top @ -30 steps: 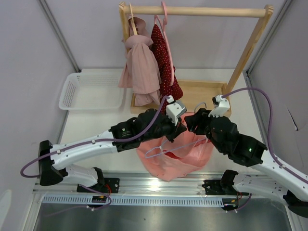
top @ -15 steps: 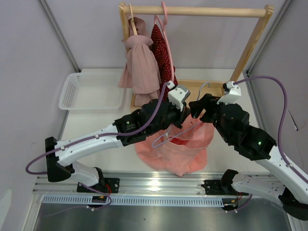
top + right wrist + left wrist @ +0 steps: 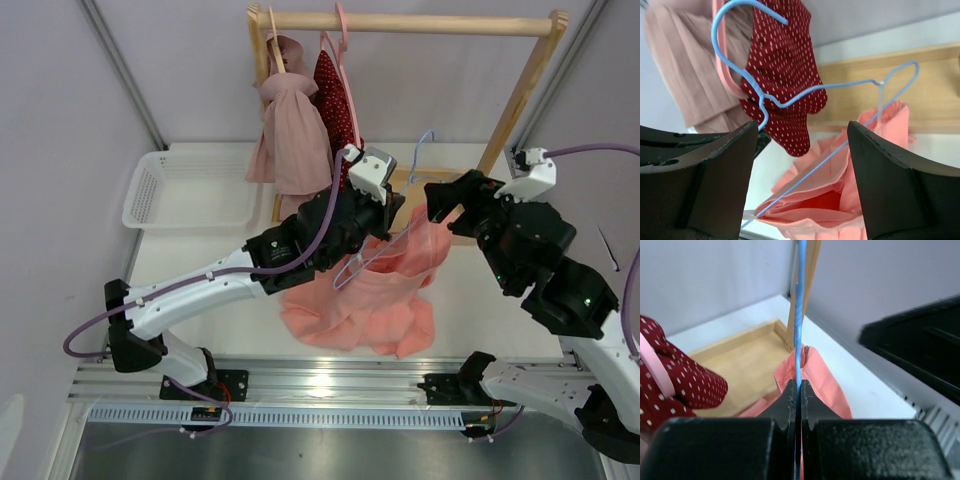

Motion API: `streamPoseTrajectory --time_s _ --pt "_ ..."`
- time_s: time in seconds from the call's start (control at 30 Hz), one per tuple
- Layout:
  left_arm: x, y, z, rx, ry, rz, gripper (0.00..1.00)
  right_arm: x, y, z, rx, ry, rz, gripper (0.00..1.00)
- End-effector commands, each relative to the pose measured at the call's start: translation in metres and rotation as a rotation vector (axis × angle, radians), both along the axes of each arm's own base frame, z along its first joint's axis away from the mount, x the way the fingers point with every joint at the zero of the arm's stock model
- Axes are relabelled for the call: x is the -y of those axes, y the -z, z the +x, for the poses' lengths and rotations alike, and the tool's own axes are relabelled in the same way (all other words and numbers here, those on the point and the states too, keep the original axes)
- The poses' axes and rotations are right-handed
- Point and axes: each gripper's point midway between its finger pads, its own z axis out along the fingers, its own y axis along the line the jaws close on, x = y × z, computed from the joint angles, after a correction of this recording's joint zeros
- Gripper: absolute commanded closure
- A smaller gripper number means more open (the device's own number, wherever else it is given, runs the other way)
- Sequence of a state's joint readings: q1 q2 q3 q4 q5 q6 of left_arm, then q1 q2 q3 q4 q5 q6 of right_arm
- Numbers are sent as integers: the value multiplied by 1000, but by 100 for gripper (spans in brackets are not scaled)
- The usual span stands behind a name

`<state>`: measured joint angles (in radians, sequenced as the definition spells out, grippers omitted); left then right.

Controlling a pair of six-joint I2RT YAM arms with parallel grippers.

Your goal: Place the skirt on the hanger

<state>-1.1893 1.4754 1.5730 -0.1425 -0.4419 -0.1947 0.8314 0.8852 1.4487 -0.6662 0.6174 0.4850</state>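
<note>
My left gripper (image 3: pixel 388 222) is shut on one shoulder of the light-blue wire hanger (image 3: pixel 424 150) and holds it up in front of the rack. Its fingers (image 3: pixel 790 395) pinch the wire (image 3: pixel 800 330). The salmon-pink skirt (image 3: pixel 365 300) hangs from the hanger's bottom bar by its waistband, and its lower folds droop toward the table's front. My right gripper (image 3: pixel 438 200) is open and empty, just right of the hanger. In the right wrist view the hanger (image 3: pixel 790 102) and skirt (image 3: pixel 865 165) lie beyond its spread fingers (image 3: pixel 715 180), untouched.
The wooden rack (image 3: pixel 520 90) stands at the back with its base board (image 3: pixel 440 185). A pale pink garment (image 3: pixel 295 140) and a dark red dotted garment (image 3: pixel 335 110) on a pink plastic hanger (image 3: pixel 345 40) hang from it. A white basket (image 3: pixel 190 190) sits at the left.
My left gripper has lifted the hanger and skirt up and back toward the rack. My right arm has risen and swung right, away from the skirt.
</note>
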Motion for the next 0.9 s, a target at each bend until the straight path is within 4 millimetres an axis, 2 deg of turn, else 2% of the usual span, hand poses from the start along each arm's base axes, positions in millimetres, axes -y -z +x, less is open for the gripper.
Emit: streamPoseTrajectory --time_s 0.0,0.1,0.17,0.2,0.27,0.3,0.33,0.37,0.43,0.47,0.53,0.67,0.87 --pt "-10 -76 12 105 -88 -179 100 27 -38 -6 81 77 20 21" --pt "-8 -91 19 127 -118 -201 100 38 -58 -12 130 95 44 21" --pt "-6 -90 27 128 -154 -185 100 43 -66 -13 144 109 50 20" --pt "-5 -101 32 139 -167 -199 100 48 -73 -15 159 119 54 20" --pt "-4 -101 40 144 -200 -189 100 51 -79 -16 168 129 54 20" --pt "-10 -120 42 156 -217 -221 100 54 -82 -17 172 140 54 20" --pt "-3 -112 48 151 -230 -202 100 58 -87 -19 182 144 61 20" --pt "-7 -121 51 159 -256 -216 100 60 -90 -20 187 149 64 20" --pt "-2 -119 61 156 -282 -203 100 66 -97 -23 201 162 76 20" --pt "-7 -127 66 161 -302 -215 100 67 -99 -24 205 164 80 20" --pt "-5 -133 72 173 -307 -227 100 71 -104 -27 215 167 86 20" --pt "-8 -141 87 190 -329 -258 100 77 -113 -32 236 169 101 20" --pt "-14 -160 102 243 -343 -328 100 72 -112 -31 227 153 87 20"
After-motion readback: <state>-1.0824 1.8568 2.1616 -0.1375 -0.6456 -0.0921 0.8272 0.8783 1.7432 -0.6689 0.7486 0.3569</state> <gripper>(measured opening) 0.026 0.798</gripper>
